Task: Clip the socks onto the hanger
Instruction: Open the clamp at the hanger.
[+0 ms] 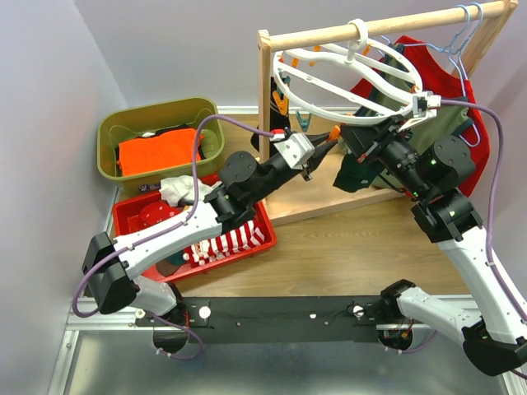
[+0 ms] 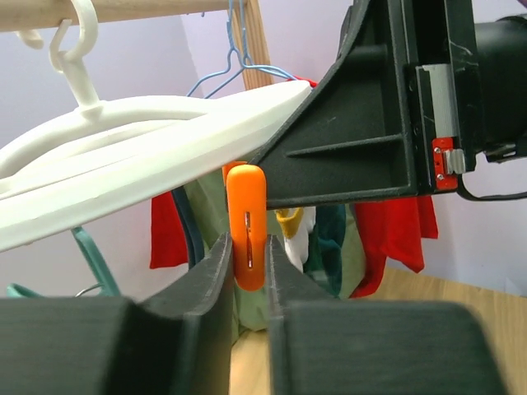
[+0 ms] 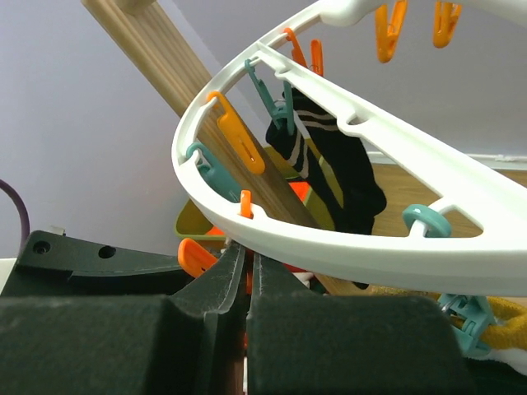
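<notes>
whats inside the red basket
A striped sock and some white cloth show in the red basket. The left arm lies across the middle, so whatever is under it is hidden.

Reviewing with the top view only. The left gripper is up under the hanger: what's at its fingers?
Observer: An orange clip, held below the hanger's rim, sits between the fingers of the left gripper.
Operator: And the other arm?
Observer: The right gripper is shut to a slit, tips just under the hanger's rim.
Operator: Any sock hung yet?
Observer: Yes, a black striped sock hangs from a teal clip on the ring.
</notes>
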{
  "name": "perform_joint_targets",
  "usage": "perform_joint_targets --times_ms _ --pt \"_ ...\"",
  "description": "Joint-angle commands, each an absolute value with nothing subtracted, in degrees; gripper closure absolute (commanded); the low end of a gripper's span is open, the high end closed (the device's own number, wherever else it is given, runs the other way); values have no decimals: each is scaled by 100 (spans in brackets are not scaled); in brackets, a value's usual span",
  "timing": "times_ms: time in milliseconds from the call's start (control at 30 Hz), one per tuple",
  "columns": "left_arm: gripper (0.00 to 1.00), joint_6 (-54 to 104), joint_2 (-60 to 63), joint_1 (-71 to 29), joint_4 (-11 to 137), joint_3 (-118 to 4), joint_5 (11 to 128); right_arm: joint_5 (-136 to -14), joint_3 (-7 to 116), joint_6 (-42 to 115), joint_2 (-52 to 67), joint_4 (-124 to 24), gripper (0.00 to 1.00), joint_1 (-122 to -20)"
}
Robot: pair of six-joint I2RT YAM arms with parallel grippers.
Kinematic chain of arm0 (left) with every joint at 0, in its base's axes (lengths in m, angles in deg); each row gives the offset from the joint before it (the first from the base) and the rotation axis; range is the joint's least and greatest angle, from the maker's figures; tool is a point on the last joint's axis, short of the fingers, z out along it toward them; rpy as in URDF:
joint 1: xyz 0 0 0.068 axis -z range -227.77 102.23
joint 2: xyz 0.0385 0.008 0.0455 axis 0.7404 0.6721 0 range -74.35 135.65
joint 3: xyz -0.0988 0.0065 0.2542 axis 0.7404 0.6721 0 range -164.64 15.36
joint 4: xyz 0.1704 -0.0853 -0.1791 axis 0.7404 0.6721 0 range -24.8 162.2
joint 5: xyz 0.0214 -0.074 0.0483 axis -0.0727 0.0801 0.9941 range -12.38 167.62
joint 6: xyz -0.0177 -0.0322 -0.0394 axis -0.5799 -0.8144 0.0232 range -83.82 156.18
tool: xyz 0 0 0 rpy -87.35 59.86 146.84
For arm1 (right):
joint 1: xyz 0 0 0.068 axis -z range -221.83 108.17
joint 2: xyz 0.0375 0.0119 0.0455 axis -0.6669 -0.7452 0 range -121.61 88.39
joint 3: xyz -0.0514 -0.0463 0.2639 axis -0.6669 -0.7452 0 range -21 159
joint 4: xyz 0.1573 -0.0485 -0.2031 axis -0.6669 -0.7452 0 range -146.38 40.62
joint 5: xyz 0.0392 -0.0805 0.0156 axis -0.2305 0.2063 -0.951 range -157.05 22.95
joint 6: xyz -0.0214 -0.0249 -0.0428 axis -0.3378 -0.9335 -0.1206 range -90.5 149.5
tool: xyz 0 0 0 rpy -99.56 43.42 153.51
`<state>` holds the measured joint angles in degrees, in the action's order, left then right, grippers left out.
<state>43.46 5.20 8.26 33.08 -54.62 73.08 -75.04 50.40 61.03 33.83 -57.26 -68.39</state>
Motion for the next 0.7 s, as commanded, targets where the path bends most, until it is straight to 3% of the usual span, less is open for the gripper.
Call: perform_joint_targets --times_ms 0,100,133,400,533,667 --pt "89 4453 572 875 3048 -5434 7419 -7206 5177 6150 3416 -5597 90 -6793" --pt "97 4461 572 883 3057 -5408 7410 -7197 5230 6071 3469 -5772 82 -6793" --pt "100 4461 572 883 3057 -5399 7419 -7197 5265 6027 3487 -5842 75 -6793" --pt "100 4365 581 910 3083 -5399 7472 -7319 5853 5263 3601 -6984 52 -6793" --pt "100 4242 590 919 3145 -5442 7472 -7680 5986 5121 3505 -7179 34 -6793" --pt "100 4128 599 927 3223 -5451 7463 -7909 5907 5113 3452 -7039 27 -6793"
